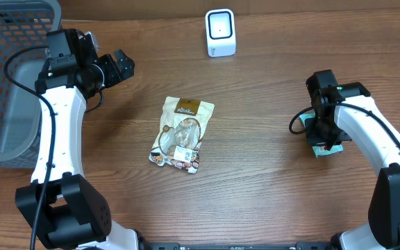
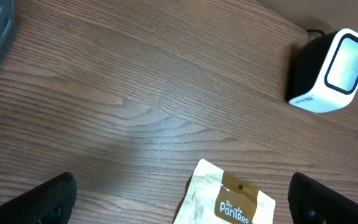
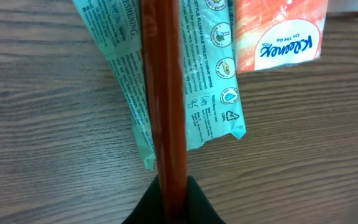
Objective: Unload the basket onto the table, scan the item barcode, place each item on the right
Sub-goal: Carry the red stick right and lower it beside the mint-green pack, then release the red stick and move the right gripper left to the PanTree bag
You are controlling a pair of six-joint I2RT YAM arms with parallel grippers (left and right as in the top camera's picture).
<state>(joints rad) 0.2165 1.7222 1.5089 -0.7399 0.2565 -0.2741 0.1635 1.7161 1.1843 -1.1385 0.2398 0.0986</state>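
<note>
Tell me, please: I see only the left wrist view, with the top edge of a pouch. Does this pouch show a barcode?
Observer: From overhead, the pouch lies flat, printed side up, with a small white label near its lower end. It is too small to tell if that is a barcode.
Operator: Where is the right arm?
Observer: The right gripper is far to the right of the pouch, above a teal packet.
Operator: Is anything else there?
Observer: Yes. In the right wrist view a red-brown stick is held in the gripper above the teal packet, and an orange Kleenex pack sits beside it.
</note>
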